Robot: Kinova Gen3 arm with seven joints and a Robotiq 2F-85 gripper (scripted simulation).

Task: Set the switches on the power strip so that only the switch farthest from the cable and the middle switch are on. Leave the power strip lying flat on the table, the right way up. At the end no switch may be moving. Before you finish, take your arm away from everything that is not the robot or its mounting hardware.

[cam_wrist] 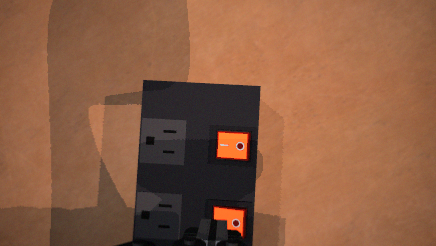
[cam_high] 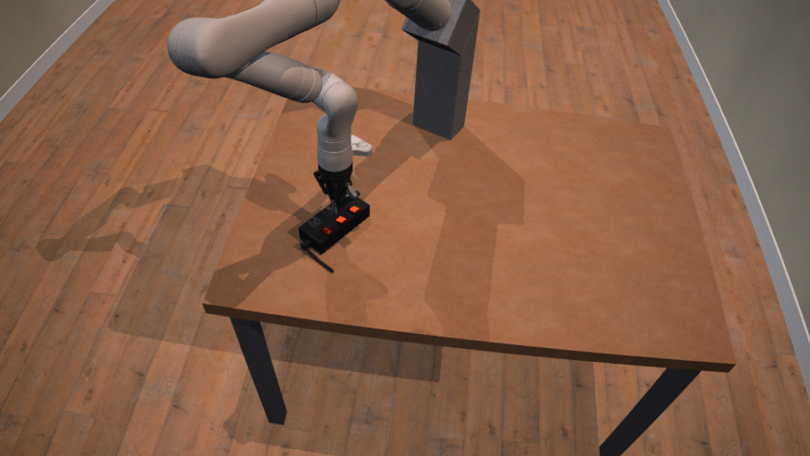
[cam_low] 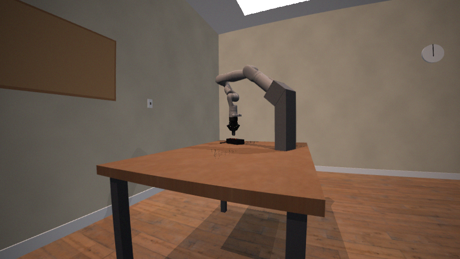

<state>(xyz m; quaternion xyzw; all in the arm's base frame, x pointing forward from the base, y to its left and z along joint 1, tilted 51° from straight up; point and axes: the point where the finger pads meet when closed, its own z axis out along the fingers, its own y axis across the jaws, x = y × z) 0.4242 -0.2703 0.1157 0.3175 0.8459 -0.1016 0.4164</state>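
Note:
A black power strip lies flat on the table near its left side, with its cable at the near end. The switch farthest from the cable and the middle switch glow bright orange. The switch nearest the cable is a darker red. My gripper is shut and empty, and hangs a little above the strip over the middle switch. In the wrist view the far switch and the middle switch are both bright orange, and my fingertips show at the bottom edge. The strip also shows in the exterior view, below my gripper.
The arm's dark pedestal stands at the table's back edge. The table's left edge is close to the strip.

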